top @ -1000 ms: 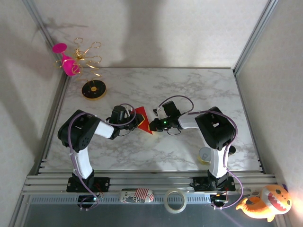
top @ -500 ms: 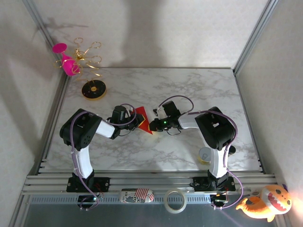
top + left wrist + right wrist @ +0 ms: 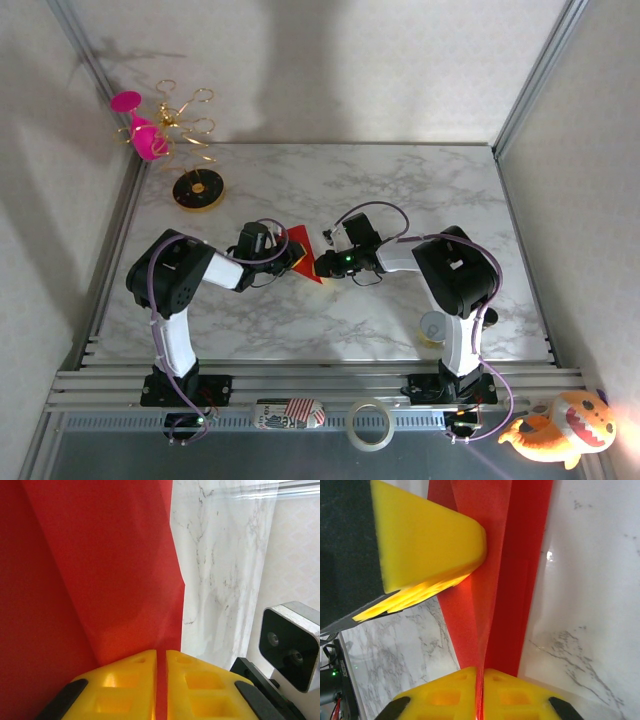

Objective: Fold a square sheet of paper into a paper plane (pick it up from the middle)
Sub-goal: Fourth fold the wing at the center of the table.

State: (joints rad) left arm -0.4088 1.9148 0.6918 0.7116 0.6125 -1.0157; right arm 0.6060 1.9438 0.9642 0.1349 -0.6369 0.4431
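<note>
Far left rear: pink glass (image 3: 141, 135) tilted at a gold rack (image 3: 186, 112), well apart from the arms. Mid worktop (image 3: 430, 190), the left end effector (image 3: 292, 262) sits low. Its yellow fingers (image 3: 125, 685) are squeezed to a thin slit with the red paper (image 3: 303, 240) under their tips. The paper lies between the two arms, creased, with layers overlapping on the marble. Just beside it, the right end effector (image 3: 316, 266) is closed narrow too, and its fingers (image 3: 515, 692) nip a paper edge running up between them. Right wrist view: one left finger presses the paper from the far side. Right, near the arm base: small cup (image 3: 433, 328).
</note>
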